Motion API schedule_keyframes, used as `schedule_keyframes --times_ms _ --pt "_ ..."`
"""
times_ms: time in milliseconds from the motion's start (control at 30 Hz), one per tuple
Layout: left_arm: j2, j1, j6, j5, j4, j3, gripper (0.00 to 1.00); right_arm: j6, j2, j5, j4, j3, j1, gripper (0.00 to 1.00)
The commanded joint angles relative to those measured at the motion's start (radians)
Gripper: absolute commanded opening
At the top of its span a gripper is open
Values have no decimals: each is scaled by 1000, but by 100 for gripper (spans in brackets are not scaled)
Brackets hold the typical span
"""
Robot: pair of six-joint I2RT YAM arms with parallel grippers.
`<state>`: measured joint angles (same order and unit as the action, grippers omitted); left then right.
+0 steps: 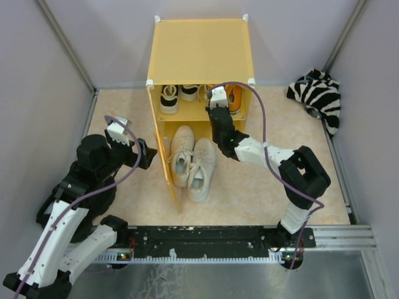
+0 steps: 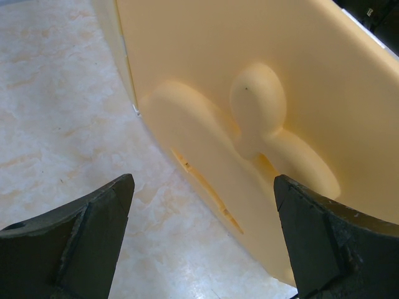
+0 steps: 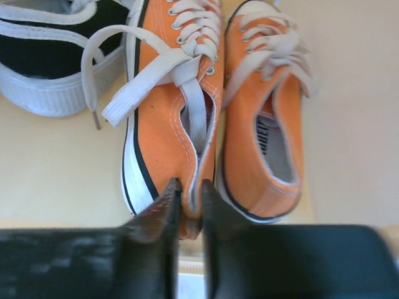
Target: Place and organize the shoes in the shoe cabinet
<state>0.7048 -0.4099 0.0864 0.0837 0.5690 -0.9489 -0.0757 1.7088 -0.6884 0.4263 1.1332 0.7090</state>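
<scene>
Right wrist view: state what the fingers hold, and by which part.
The right gripper pinches the orange sneaker nearer the black one, by its heel rim.

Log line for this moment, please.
right gripper: shut on orange shoe heel, on shelf | left gripper: open, facing cabinet door | off-white pair: lower opening

The yellow-orange shoe cabinet (image 1: 199, 50) is stood open, its door (image 2: 206, 75) swung out. On the inner shelf the black pair (image 1: 169, 98) is set left of the orange pair (image 3: 262, 124). The off-white pair (image 1: 193, 163) is laid side by side below, heels protruding.
</scene>
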Motion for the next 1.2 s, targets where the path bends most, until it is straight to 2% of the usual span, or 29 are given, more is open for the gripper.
schedule_keyframes --times_ms 0,67,200,500,600,767,967,1067,1167 --pt "-9 -4 13 18 -15 0 99 -86 -39 -239 -70 -19 -23 28" --pt "-7 -3 14 16 -15 0 99 -59 -47 -219 -77 -30 -22 45" --pt "-3 -2 11 12 -17 -3 99 -18 -161 -118 -68 -84 -21 58" --pt "11 -3 -7 -23 0 -46 99 71 -380 245 -295 -71 -21 62" --pt "17 -3 -18 -44 31 -77 99 111 -461 317 -389 -75 -23 62" --pt "0 -3 -36 -92 66 -147 99 183 -570 311 -550 -143 -23 62" --pt "0 -3 -76 -199 77 -269 100 295 -672 308 -624 -299 -23 62" --pt "13 -3 -55 -202 17 -336 99 348 -677 341 -627 -354 -23 62" --pt "27 -2 -11 -148 -106 -376 99 381 -677 364 -584 -416 -23 61"
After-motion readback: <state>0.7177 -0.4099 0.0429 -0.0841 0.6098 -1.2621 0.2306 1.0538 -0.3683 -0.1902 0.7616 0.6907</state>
